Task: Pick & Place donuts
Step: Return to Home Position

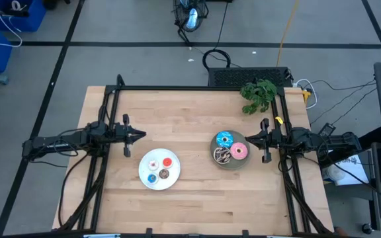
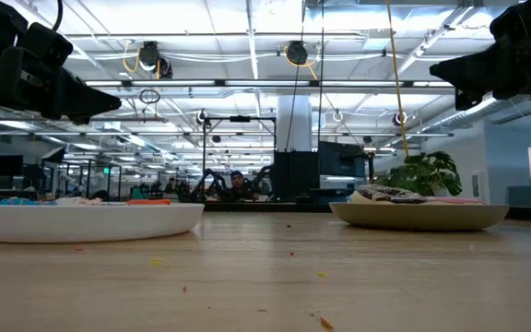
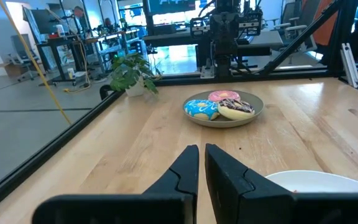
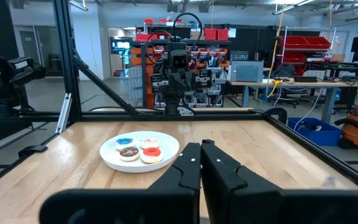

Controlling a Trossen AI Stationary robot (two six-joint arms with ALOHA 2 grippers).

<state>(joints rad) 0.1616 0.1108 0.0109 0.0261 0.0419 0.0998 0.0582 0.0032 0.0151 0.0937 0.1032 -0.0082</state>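
Wooden table (image 1: 190,109) from above: the gray plate (image 1: 234,166), right of centre, carries the blue sprinkled donut (image 1: 224,139), the pink donut (image 1: 239,151) and the chocolate donut (image 1: 221,155); the white plate (image 1: 173,182), left of centre, carries the white donut (image 1: 153,164), the red donut (image 1: 167,162), the tiny blue donut (image 1: 152,178) and the brown donut (image 1: 165,174). Left gripper (image 1: 141,135) hangs raised near the white plate, fingers pressed together; right gripper (image 1: 250,139) hangs raised just beside the gray plate, fingers likewise pressed together.

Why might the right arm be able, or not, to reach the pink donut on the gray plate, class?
Probably yes. The pink donut lies on the gray plate, on the side nearest the right gripper, which hangs close by with nothing between. Its fingers are shut, so it must open first.
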